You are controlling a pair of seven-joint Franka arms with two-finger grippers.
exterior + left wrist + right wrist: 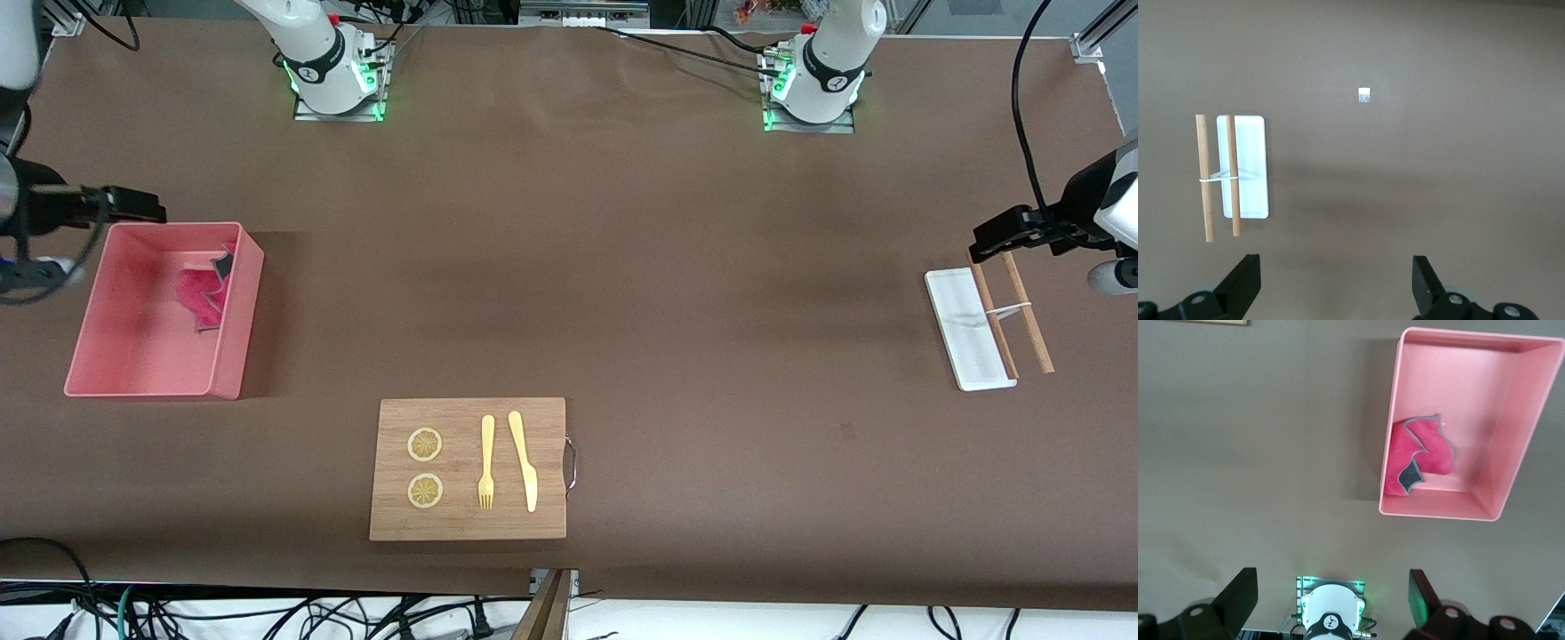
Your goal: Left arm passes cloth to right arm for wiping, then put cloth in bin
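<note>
Both pincers open, empty | cloth [1418, 453] in bin [1511, 433], part-hidden by wall

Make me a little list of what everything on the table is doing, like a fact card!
cloth: crumpled cloth lying in the bin, against the wall on the cutting-board side
bin: pink bin at the right arm's end of the table
right gripper: right gripper empty, jaws open, above the table beside the bin
left gripper: left gripper empty, jaws open, above the white tray
sticks: two wooden sticks beside the tray, one overlapping its edge
cutting board: cutting board carrying two lemon slices, fork, knife
</note>
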